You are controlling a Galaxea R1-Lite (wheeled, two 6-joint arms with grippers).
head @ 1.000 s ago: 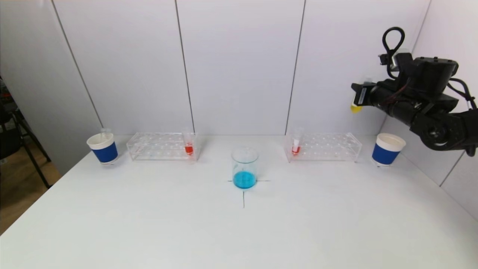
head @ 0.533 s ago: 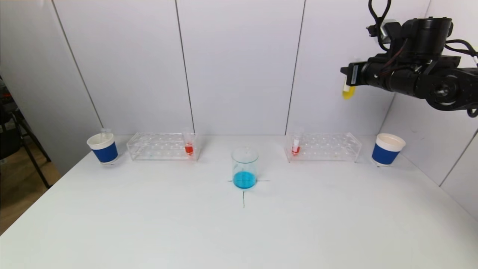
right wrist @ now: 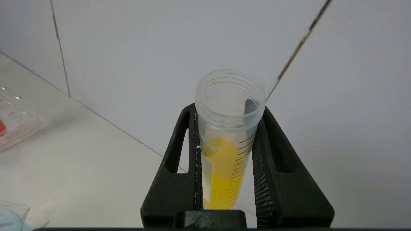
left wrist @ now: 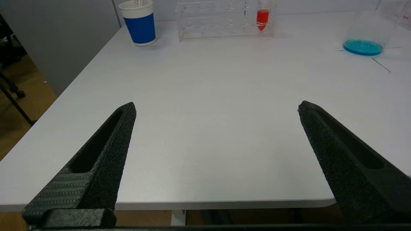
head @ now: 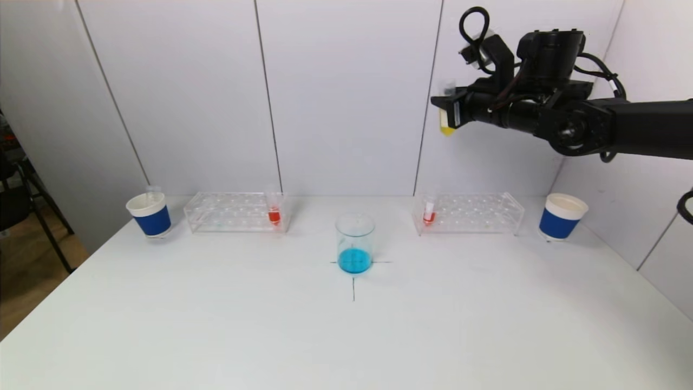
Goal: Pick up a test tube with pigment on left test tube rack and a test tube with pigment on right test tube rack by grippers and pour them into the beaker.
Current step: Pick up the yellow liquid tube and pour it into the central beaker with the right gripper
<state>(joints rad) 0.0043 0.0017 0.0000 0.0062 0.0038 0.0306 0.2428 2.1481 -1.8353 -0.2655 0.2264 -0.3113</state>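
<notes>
The right end effector (right wrist: 226, 150) clamps a yellow-filled test tube (right wrist: 224, 154) high above the surface's (head: 346, 336) back right; the beaker (head: 355, 243) holds blue liquid.

Two blue paper cups (head: 149, 213) (head: 562, 216); white table (head: 270, 325)

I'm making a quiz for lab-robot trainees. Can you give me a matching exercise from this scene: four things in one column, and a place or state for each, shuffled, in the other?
Things:
1. yellow test tube
2. beaker
3. left gripper
4. left paper cup

Places or states:
A. stands on the table's cross mark, blue liquid in the bottom
B. clamped between the right gripper's fingers, high above the right rack
C. beside the outer end of the left rack
D. open and empty, over the table's near edge

Pairs: 1-B, 2-A, 3-D, 4-C
</notes>
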